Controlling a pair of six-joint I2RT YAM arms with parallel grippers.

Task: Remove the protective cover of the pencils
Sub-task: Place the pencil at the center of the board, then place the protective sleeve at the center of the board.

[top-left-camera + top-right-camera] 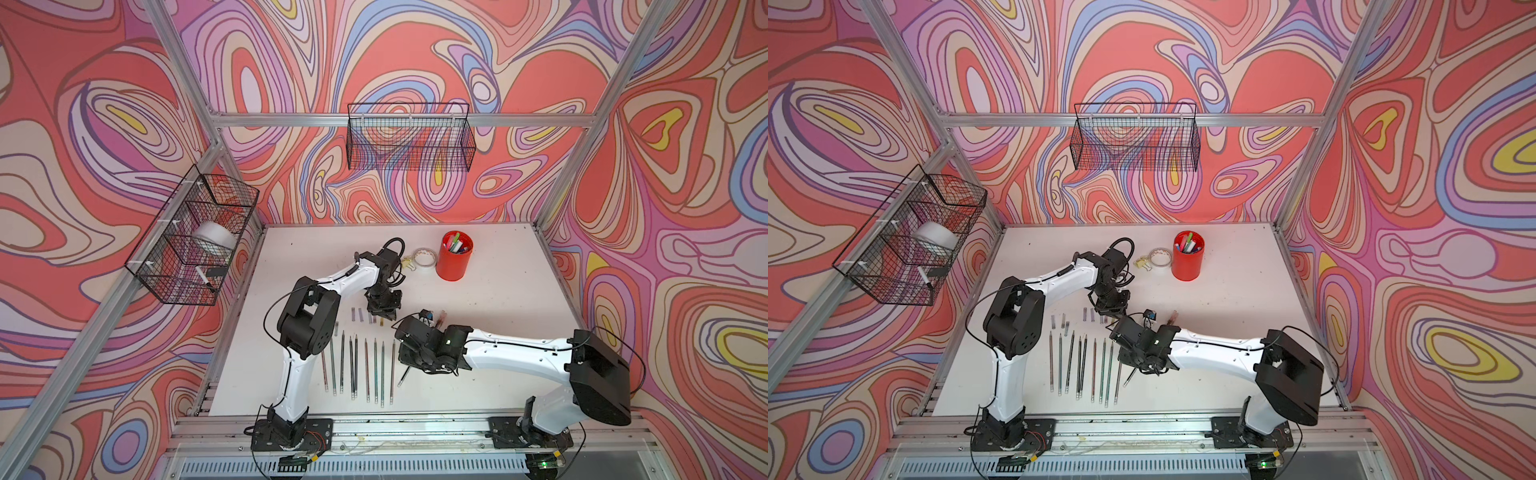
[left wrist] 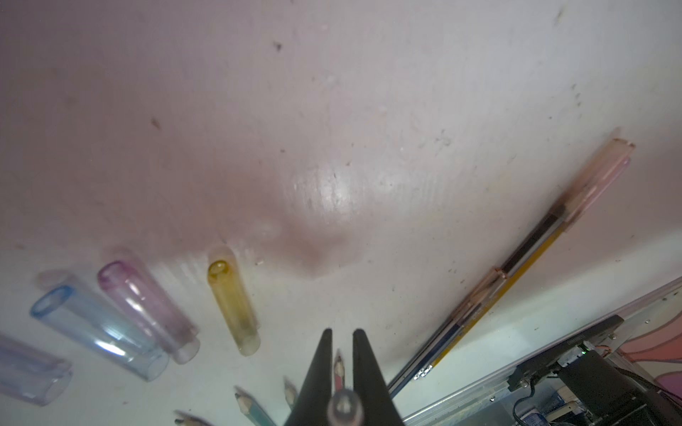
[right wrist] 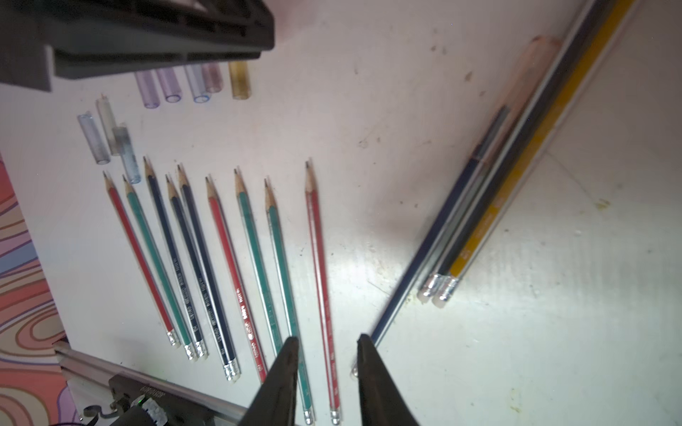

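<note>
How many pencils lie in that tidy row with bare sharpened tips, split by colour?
Red pencils: 3
Green pencils: 3
Dark blue pencils: 3
Total: 9

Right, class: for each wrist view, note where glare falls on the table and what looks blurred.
Left wrist view: a glare patch on the table, a pinkish shadow beside it, and the clear caps soft and smeared. Right wrist view: glare on the table; the bundled pencils streak with blur, while the row of pencils looks sharper.

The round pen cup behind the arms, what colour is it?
Red cup, clearest in a top view.
</note>
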